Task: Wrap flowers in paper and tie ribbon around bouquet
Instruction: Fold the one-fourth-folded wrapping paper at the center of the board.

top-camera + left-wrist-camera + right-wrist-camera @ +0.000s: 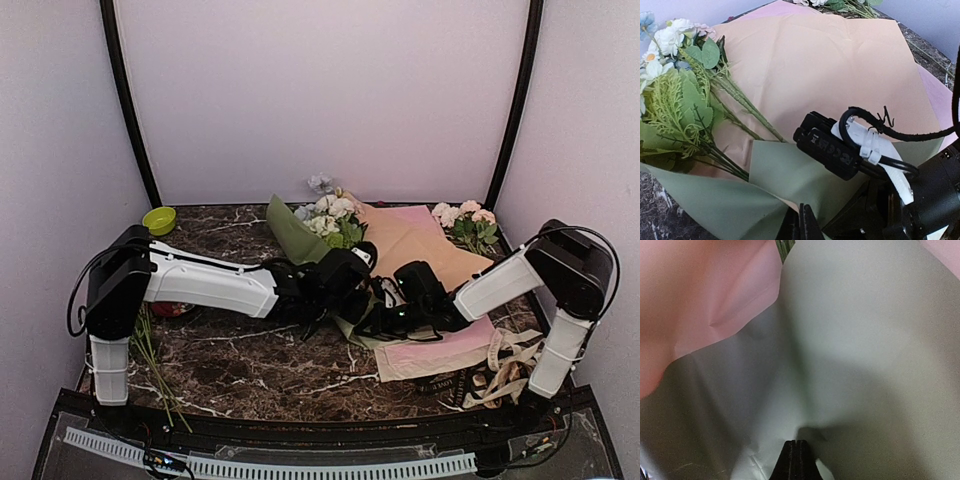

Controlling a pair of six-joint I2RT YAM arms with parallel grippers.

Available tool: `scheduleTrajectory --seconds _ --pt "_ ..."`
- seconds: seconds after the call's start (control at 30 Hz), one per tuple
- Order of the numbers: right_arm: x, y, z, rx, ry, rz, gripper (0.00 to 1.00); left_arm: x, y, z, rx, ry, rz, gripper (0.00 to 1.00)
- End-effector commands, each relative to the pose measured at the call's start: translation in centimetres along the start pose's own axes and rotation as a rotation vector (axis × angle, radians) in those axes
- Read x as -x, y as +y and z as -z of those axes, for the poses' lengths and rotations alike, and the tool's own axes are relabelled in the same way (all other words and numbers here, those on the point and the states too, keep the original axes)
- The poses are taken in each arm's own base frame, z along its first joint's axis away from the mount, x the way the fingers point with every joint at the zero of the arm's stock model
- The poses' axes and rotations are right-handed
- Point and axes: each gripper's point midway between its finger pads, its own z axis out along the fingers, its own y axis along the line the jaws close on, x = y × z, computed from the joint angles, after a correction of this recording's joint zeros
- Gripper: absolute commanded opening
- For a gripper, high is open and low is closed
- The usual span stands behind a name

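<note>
The flowers (333, 222) (675, 75), cream-white and pale blue with broad leaves, lie on the tan paper, blossoms toward the back. The sage-green paper's flaps are folded up over the green stems. My left gripper (352, 283) (807, 209) is shut, pinching a folded edge of the paper at the stem end. Right beside it, my right gripper (385, 305) (797, 442) is shut on a puckered spot of the paper (850, 340). A dark strip that looks like the black ribbon (440, 384) lies at the front right.
A tan kraft sheet (415, 245) and a pink sheet (450, 350) lie under the green one. Pink-and-white blossoms (465, 224) sit at the back right, a cream-beige ribbon (505, 365) at the front right. A green bowl (160, 220) and loose stems (150, 350) are on the left.
</note>
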Motion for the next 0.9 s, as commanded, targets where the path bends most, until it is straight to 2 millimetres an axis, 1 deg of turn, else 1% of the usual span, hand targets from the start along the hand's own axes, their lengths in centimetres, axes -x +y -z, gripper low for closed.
scheduleTrajectory --seconds 0.0,0.13,0.23,0.27,0.3,0.33,0.43,0.5,0.57,0.7,0.87 --pt "-0.7 -0.5 -0.1 -0.009 0.021 -0.027 0.0 -1.5 -1.0 -1.2 -0.104 0.101 -0.012 0.0" --pt "0.5 1.5 1.5 0.022 -0.014 -0.006 0.0 -3.0 -0.6 -1.5 -0.127 0.162 -0.017 0.0" --pt "1.2 2.9 3.0 0.028 -0.023 0.002 0.0 -3.0 -0.4 -1.5 -0.132 0.169 -0.03 0.0" --pt "0.9 3.0 3.6 0.016 -0.012 -0.006 0.0 -3.0 -0.4 -1.5 -0.131 0.17 -0.036 0.0" --pt "1.5 2.9 4.5 -0.01 -0.046 0.021 0.0 -3.0 -0.2 -1.5 -0.13 0.171 -0.038 0.0" --pt "1.9 2.4 5.3 -0.041 -0.07 0.036 0.0 -3.1 -0.2 -1.5 -0.133 0.173 -0.04 0.0" --pt "2.9 0.1 7.1 -0.131 -0.109 0.033 0.0 -3.1 -0.5 -1.3 -0.154 0.179 -0.049 0.0" --pt "3.5 -1.4 7.6 -0.174 -0.108 0.038 0.0 -3.0 -0.7 -1.2 -0.169 0.179 -0.064 0.0" --pt "3.8 -2.6 7.5 -0.19 -0.081 0.04 0.0 -2.9 -0.8 -1.1 -0.177 0.175 -0.08 0.0" --pt "3.1 -4.7 5.8 -0.199 -0.016 0.019 0.0 -3.0 -1.5 -1.1 -0.218 0.175 -0.136 0.0" --pt "2.1 -5.7 4.0 -0.171 0.017 -0.03 0.0 -4.1 -3.3 -1.2 -0.315 0.196 -0.216 0.0"
